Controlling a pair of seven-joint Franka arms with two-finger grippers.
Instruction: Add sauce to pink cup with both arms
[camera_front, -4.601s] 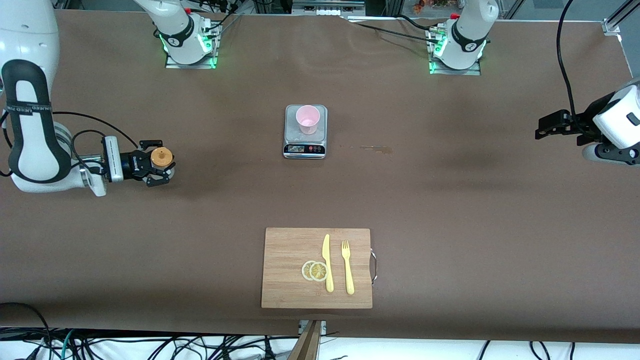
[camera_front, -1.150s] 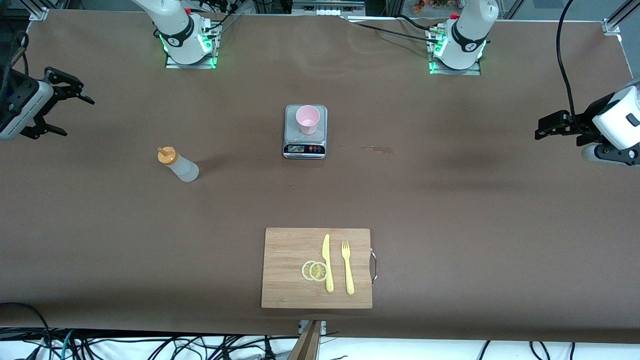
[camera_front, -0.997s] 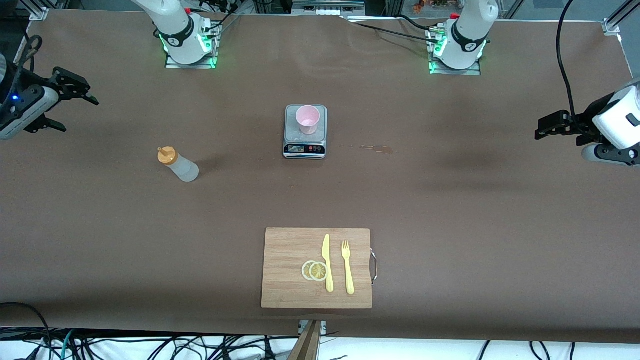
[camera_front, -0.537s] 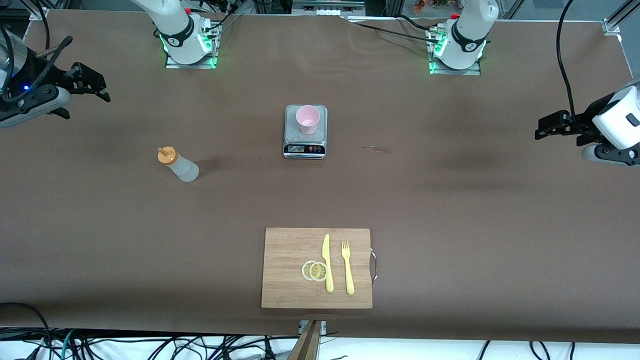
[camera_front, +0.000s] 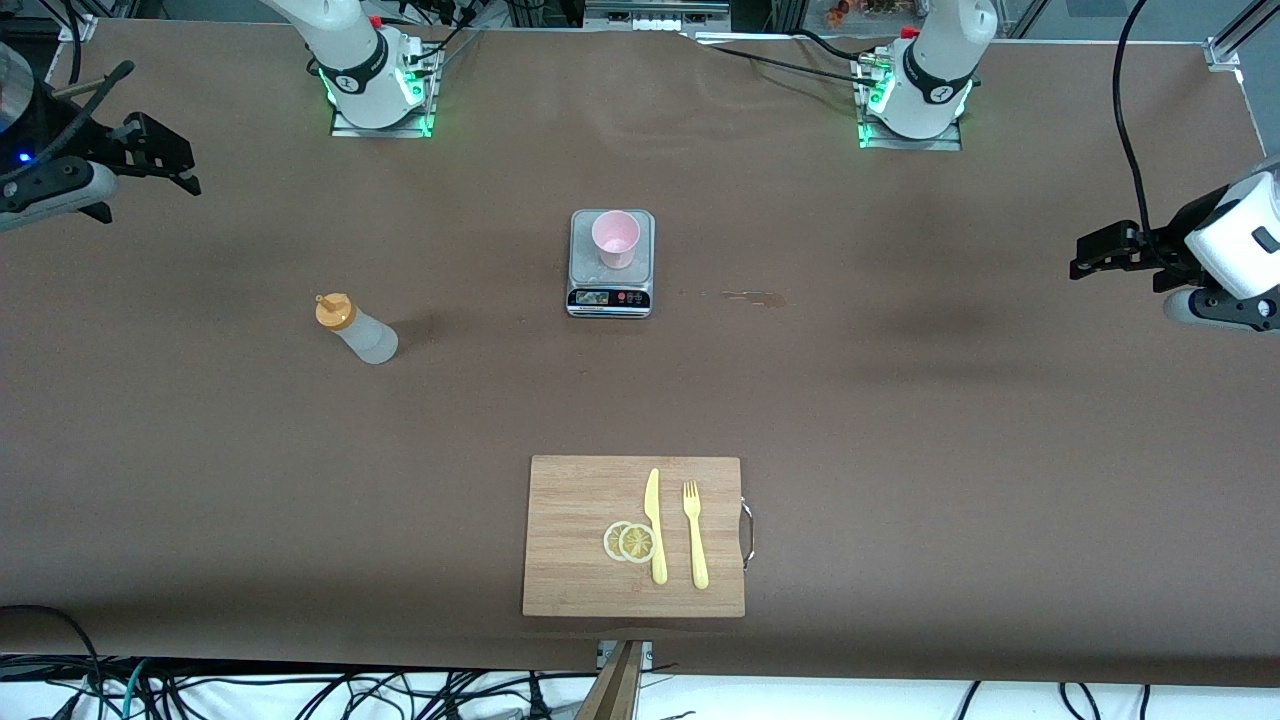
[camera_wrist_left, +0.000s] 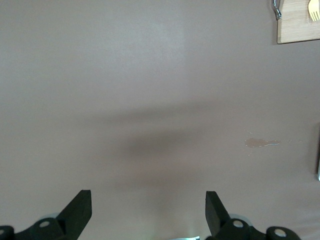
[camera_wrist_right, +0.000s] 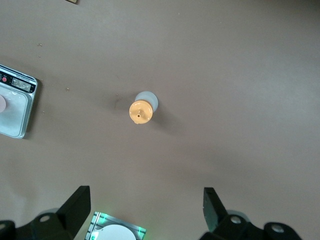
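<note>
Bamboo-coloured, the cutting board (camera_front: 590, 580) is lying nearest the front camera on the brown table (camera_front: 900, 450), carrying two lemon slices (camera_front: 629, 542), a yellow plastic knife (camera_front: 655, 526) and a matching fork (camera_front: 694, 534), with a metal handle on the edge toward the left arm's end.

Farther from the camera, and toward the right arm's end, the sauce bottle (camera_front: 357, 331) is standing upright on the bare table with its orange nozzle cap on, nothing touching it. Farther still, near the table's middle, the pink cup (camera_front: 615, 238) is sitting upright on a small grey kitchen scale (camera_front: 610, 290) (its display and buttons are showing, but no figures or lettering can be read). A small brownish smear (camera_front: 752, 296) is lying beside the scale toward the left arm's end.

The right pincer (camera_front: 155, 152) is hovering over the table edge at its own end, fingers spread apart and gripping nothing. The left pincer (camera_front: 1100, 250) is waiting over the table at the left arm's end, likewise spread wide and empty.
</note>
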